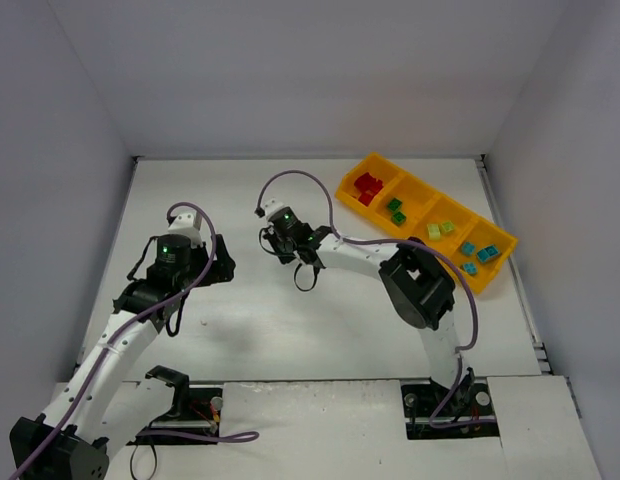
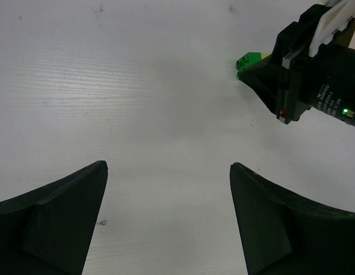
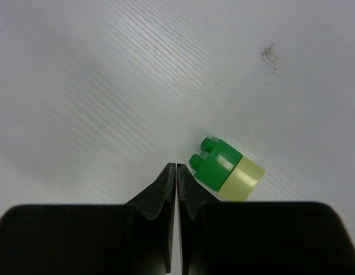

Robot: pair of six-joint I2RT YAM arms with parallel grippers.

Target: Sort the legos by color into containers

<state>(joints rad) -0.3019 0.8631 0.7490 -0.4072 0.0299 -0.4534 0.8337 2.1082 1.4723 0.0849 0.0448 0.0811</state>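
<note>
On grained table (image 3: 109, 69), studded plastic brick (image 3: 225, 170)

White table, one tray and one loose brick pair on it

The table (image 1: 290, 330) is a matte white board with a fine wood grain, walled in by pale panels. A long orange-yellow tray (image 1: 346, 186) sits flat on its far right part, set at a slant to the edges. On open surface lies a green brick (image 3: 217, 165) joined end to end with a pale yellow-green brick (image 3: 241, 179). The pair is tipped on its side, the green studs pointing along the tabletop. A small dark smudge (image 3: 269, 57) marks the board near them.
</note>
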